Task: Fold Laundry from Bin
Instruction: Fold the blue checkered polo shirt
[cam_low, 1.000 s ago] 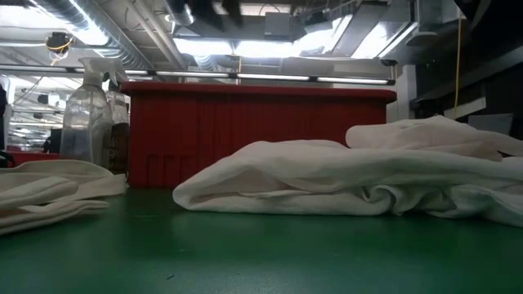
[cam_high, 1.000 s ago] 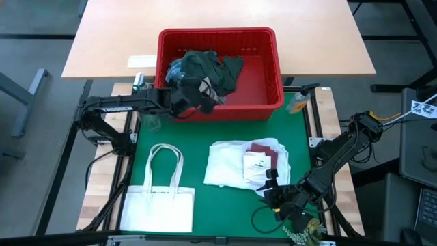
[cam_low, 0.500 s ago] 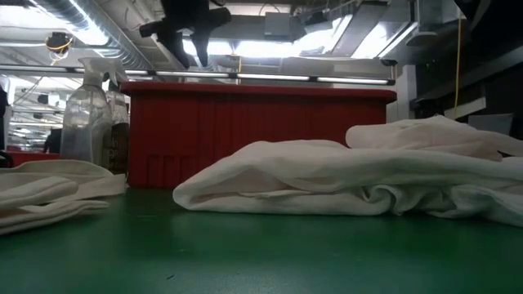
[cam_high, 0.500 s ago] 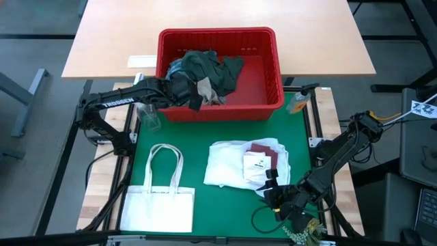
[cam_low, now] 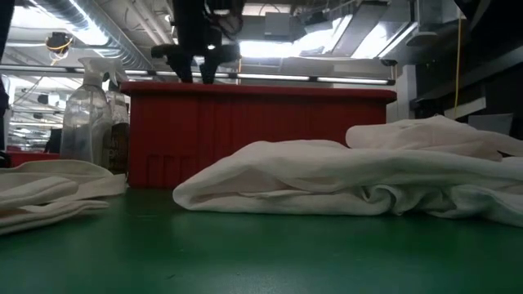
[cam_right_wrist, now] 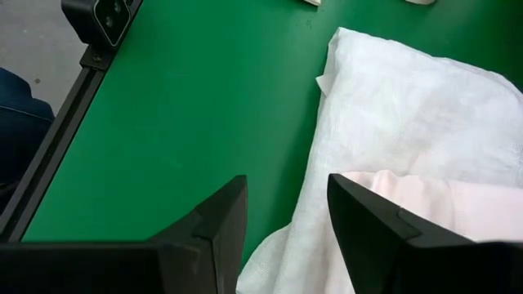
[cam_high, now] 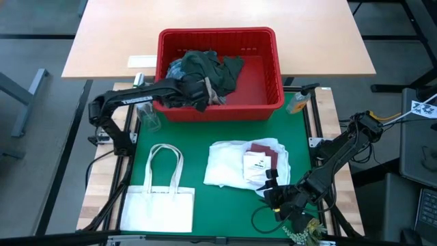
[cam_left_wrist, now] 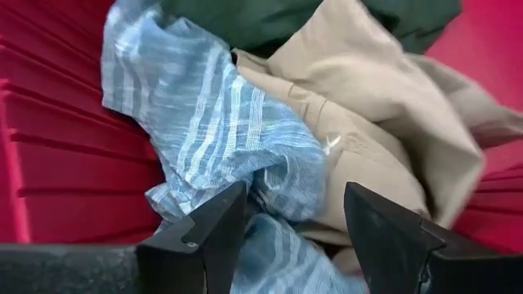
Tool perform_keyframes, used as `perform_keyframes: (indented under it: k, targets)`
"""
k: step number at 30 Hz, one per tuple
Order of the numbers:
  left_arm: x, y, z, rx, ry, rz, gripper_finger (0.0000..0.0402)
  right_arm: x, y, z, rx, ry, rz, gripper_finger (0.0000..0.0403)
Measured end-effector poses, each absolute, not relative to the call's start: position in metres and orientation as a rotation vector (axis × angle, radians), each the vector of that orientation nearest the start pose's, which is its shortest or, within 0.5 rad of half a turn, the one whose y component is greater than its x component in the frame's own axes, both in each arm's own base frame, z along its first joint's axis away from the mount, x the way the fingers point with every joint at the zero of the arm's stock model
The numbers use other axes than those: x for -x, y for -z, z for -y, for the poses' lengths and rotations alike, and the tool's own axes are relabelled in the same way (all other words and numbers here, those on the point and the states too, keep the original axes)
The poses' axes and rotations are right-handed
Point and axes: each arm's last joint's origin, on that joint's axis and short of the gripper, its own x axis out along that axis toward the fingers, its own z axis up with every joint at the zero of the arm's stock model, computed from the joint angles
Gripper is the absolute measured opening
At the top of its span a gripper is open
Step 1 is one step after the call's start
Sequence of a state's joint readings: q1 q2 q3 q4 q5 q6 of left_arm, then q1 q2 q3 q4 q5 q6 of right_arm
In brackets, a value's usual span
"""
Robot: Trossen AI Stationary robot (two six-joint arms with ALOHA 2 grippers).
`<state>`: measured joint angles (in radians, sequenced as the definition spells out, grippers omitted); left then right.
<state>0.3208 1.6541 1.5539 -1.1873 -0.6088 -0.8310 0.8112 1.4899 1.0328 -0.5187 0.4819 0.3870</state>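
Laundry is split between two places: a heap of soft garments [cam_high: 203, 68] in the rectangular red plastic bin with slotted sides [cam_high: 263, 72], and a flattened pile of white cloth with a maroon piece on top [cam_high: 246, 162] on the green mat [cam_high: 205, 133]. Over the last second the left gripper [cam_high: 203, 91] has dropped lower above the bin and now hangs over the near edge of the heap, its fingers [cam_left_wrist: 204, 233] apart and empty. Directly under and between them, in the left wrist view, lies the blue-and-white striped cloth [cam_left_wrist: 204, 122]; the beige cloth [cam_left_wrist: 368, 122] sits just beside the other finger, and the dark green cloth [cam_left_wrist: 278, 16] lies beyond both. That shift suggests the next garment is about to be picked, most likely the striped or the beige one, though neither is gripped yet. Apart from the heap, the bin shows only bare red floor beyond the gripper. The right gripper [cam_high: 273, 191] waits low at the near edge of the mat, touching nothing, fingers apart, with the white pile just ahead of it. A flat white tote bag with handles [cam_high: 160, 195] lies well to the side of that pile.
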Motion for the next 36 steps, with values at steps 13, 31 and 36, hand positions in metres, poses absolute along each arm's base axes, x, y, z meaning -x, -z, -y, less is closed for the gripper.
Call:
perform_keyframes:
  k: [13, 31, 36]
  targets:
    - [-0.31, -0.29, -0.131, 0.51, -1.273, -0.95, 0.0142, -0.215, -0.235, -0.206, 0.227, -0.141, -0.812, 0.017]
    - [-0.311, -0.335, -0.125, 0.557, -1.109, -0.857, 0.0003, -0.215, -0.235, -0.206, 0.227, -0.141, -0.813, 0.017]
    - [-0.312, -0.391, -0.122, 0.548, -1.035, -0.68, 0.0002, -0.215, -0.235, -0.206, 0.227, -0.141, -0.812, 0.017]
